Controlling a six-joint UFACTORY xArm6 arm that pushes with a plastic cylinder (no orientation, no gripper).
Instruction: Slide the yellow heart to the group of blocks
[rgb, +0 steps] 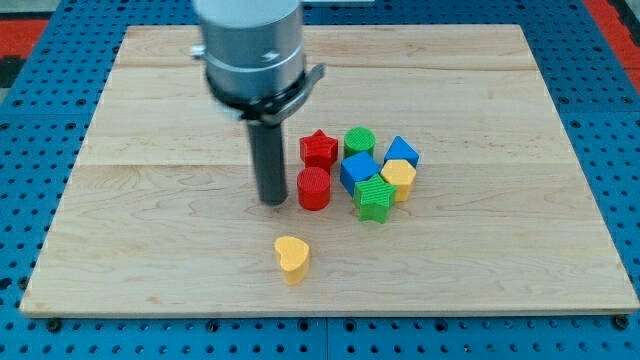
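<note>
The yellow heart (292, 256) lies alone on the wooden board (150, 200), toward the view's bottom centre. The group sits up and to its right: a red cylinder (313, 187), a red star (319, 149), a green cylinder (360, 141), a blue cube (358, 170), a blue block (402, 152), a yellow hexagon (398, 178) and a green star (374, 198). My tip (272, 200) rests on the board just left of the red cylinder, above and slightly left of the yellow heart, with a clear gap to the heart.
The arm's grey round housing (250, 50) hangs over the board's top centre. The board lies on a blue pegboard table (40, 130) that shows on all sides.
</note>
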